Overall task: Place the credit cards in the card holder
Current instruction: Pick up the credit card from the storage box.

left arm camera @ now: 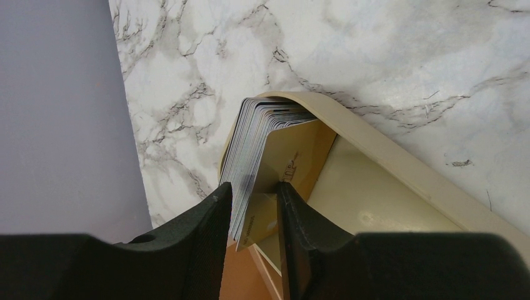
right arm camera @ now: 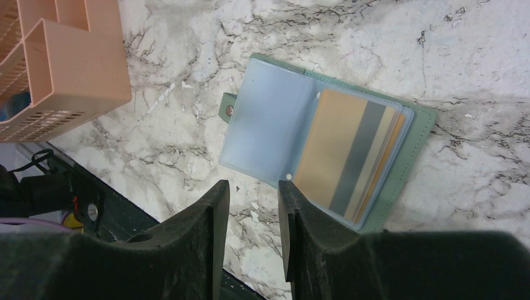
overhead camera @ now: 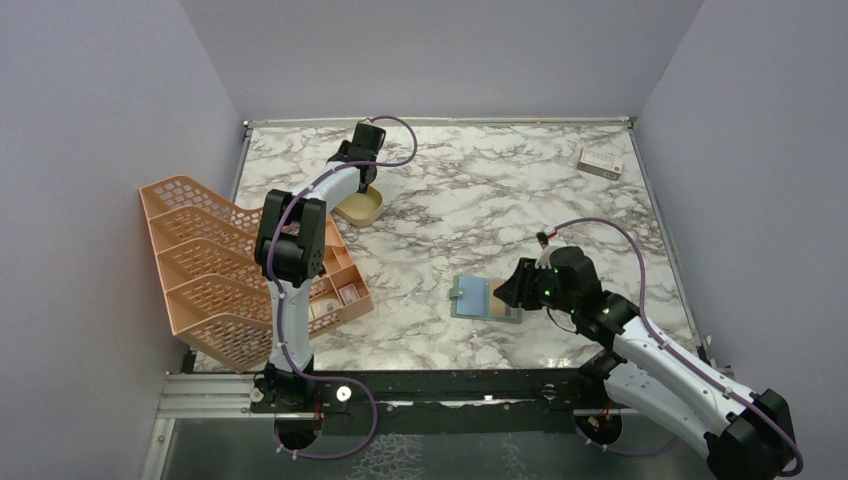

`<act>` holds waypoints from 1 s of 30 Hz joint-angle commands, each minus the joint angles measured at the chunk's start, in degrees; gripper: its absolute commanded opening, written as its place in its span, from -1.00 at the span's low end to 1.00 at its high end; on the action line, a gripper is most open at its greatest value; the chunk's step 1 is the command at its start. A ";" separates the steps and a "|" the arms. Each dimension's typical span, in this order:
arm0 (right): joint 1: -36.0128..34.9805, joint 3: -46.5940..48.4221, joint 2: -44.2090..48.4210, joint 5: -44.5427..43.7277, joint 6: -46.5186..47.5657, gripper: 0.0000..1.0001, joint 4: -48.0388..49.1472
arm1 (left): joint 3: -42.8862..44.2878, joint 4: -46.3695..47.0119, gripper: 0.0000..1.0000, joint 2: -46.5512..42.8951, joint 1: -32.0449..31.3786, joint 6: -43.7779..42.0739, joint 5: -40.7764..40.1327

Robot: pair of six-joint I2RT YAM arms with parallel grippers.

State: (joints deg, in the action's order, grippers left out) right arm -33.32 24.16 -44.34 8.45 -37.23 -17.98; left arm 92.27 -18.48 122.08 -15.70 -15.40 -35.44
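Credit cards (left arm camera: 259, 134) are standing on edge as a fanned stack in the gold tin (left arm camera: 400, 169), at the centre of the left wrist view. In the top view that tin is sitting at the upper left of the counter (overhead camera: 480, 200). The left gripper (left arm camera: 255, 194) is straddling several cards at once, fingers partly apart; I cannot tell whether they are pinching yet. I am judging two risks: more than one card lifting together, or the tin sliding as cards drag on it.

The card holder (right arm camera: 269, 125) is lying open at the lower centre-right of the top view. The right gripper (right arm camera: 253, 190) is hovering at its edge, jaws apart on nothing. Only the right wrist view is showing cards behind the holder's clear sleeves. Only the top view is showing how well apart tin and holder are lying.
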 commanded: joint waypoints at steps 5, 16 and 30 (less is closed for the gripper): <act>-0.25 0.58 0.76 -0.98 -0.12 -0.30 -0.04 | 2.53 -0.44 -0.44 0.27 0.50 -0.79 -2.09; -0.25 0.58 0.64 -0.63 -0.30 -0.30 0.32 | 3.91 -2.72 -0.65 -0.14 0.28 0.16 -1.30; -0.24 -0.21 0.47 0.68 -0.98 -0.30 1.37 | 3.43 -11.69 -1.00 -7.92 -0.89 8.34 10.08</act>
State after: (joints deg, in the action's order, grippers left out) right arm -33.32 24.16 -44.23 8.49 -37.65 -17.93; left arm 94.85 -26.59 120.42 -16.25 -10.59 -29.89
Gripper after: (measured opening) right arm 0.352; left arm 0.010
